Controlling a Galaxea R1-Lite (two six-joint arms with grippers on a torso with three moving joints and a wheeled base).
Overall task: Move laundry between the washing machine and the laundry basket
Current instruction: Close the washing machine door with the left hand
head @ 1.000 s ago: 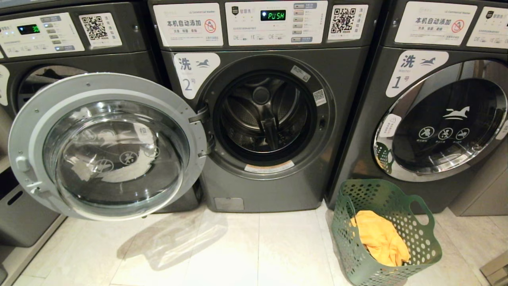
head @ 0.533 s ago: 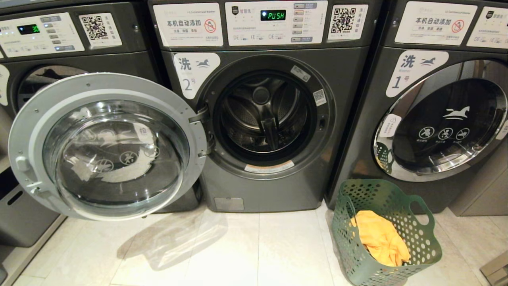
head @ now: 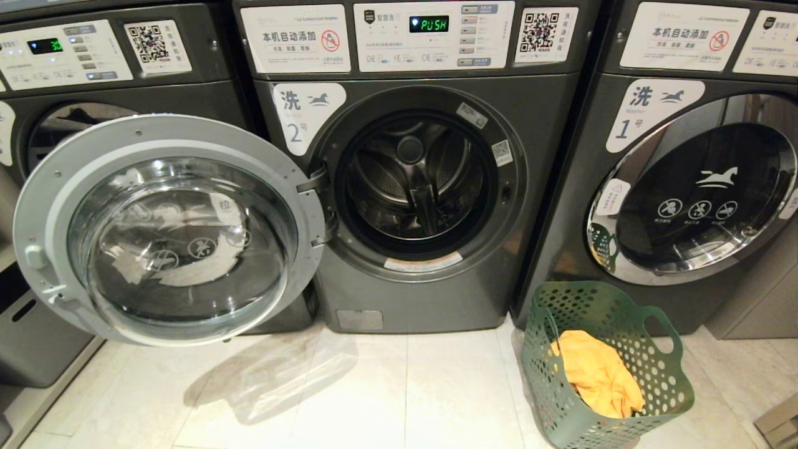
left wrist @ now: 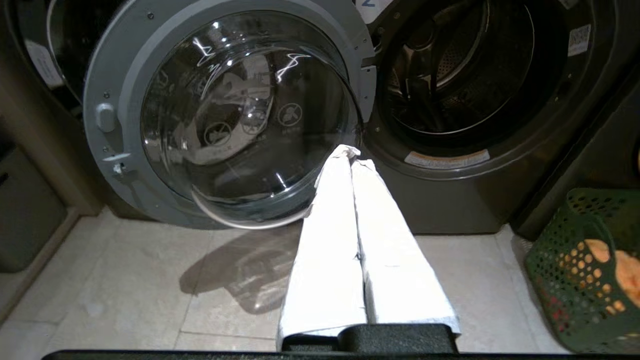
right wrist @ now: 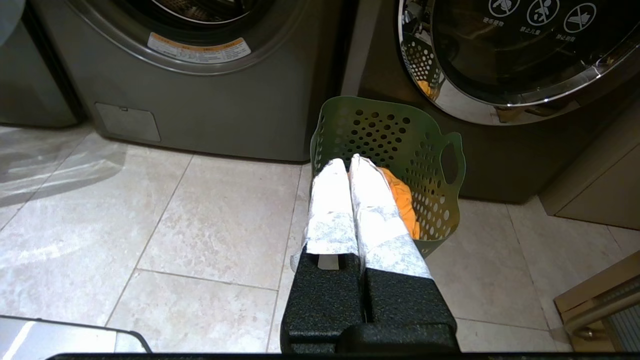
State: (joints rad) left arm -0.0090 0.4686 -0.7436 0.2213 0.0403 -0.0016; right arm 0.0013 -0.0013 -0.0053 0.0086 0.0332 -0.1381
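Observation:
The washing machine (head: 548, 156) labelled "2" stands in the middle with its round door (head: 168, 227) swung wide open to the left. Its drum (head: 414, 181) looks dark and bare. The green laundry basket (head: 661, 374) sits on the floor at the lower right, with yellow-orange laundry (head: 598, 374) inside. Neither gripper shows in the head view. My left gripper (left wrist: 352, 157) is shut and empty, held above the floor in front of the open door (left wrist: 225, 110) and the drum (left wrist: 465, 65). My right gripper (right wrist: 345, 162) is shut and empty, hanging just before the basket (right wrist: 400, 125) and its orange garment (right wrist: 405, 200).
A like machine labelled "1" (head: 692, 193) stands closed on the right, directly behind the basket. Another machine (head: 62, 56) stands at the left behind the open door. A grey bin (head: 31, 337) sits at the far left. Pale floor tiles (head: 374, 386) spread in front.

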